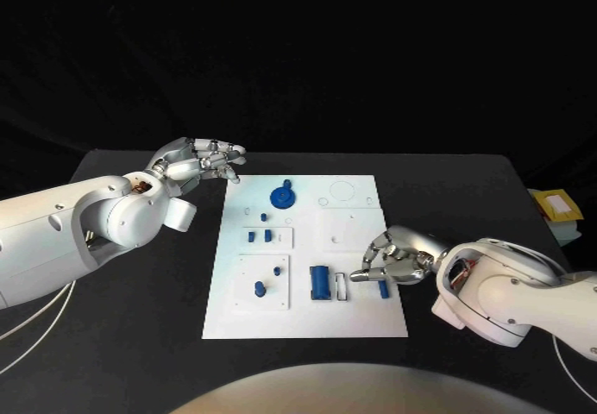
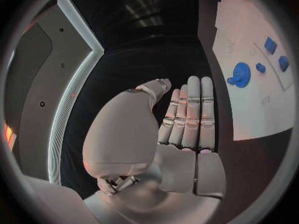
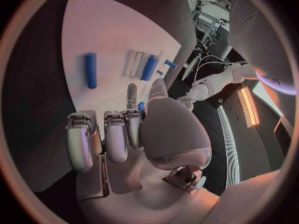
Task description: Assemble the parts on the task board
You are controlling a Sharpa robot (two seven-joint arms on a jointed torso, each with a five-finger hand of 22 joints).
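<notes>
The white task board (image 1: 304, 319) lies mid-table. On it are a round blue part (image 1: 285, 197), two small blue parts (image 1: 260, 234), two more (image 1: 267, 281), a blue cylinder (image 1: 321, 281) beside a white slot, and a loose blue cylinder (image 1: 383, 289). My right hand (image 1: 396, 260) hovers over the board's right side, fingers curled and one fingertip close to the slot. In the right wrist view a bit of blue (image 3: 142, 106) shows between thumb and finger; I cannot tell whether it is held. My left hand (image 1: 199, 159) hangs beyond the board's far left corner, its fingers (image 2: 190, 112) straight, holding nothing.
A yellow and white object (image 1: 557, 207) sits at the table's right edge. Black tabletop (image 1: 137, 328) surrounds the board on all sides. A cable (image 1: 37, 332) trails under my left arm.
</notes>
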